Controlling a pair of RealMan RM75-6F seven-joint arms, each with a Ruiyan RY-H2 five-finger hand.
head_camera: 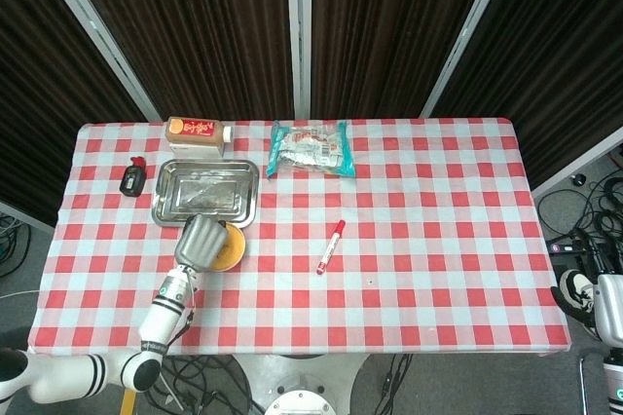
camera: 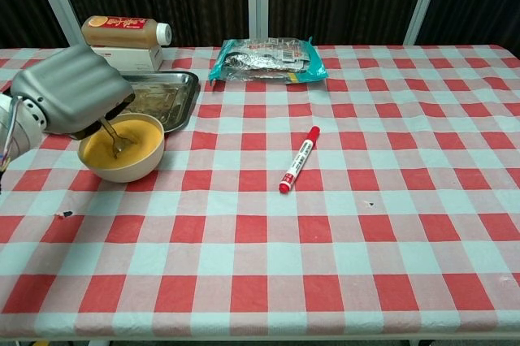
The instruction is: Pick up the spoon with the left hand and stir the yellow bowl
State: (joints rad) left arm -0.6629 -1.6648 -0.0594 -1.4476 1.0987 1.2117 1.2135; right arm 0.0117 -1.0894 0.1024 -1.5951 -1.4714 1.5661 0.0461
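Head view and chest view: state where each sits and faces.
Head view: high, looking steeply down on the checked table; left hand, forearm, right-arm edge show.
Chest view: low at the near edge, facing the curtains; left hand holds the metal spoon in the yellow bowl.
Shared: bowl, red marker, steel tray.

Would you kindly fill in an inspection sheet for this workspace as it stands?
Surface: checked tablecloth, flat.
Job's things: spoon dipped in yellow bowl.
Clutter: metal tray, bottle on a white box, foil packet, red marker, small black object.
Hands: left hand holds spoon over bowl; right hand beside table edge, fingers unclear.
Cables: on floor at right.
Surroundings: dark curtains.
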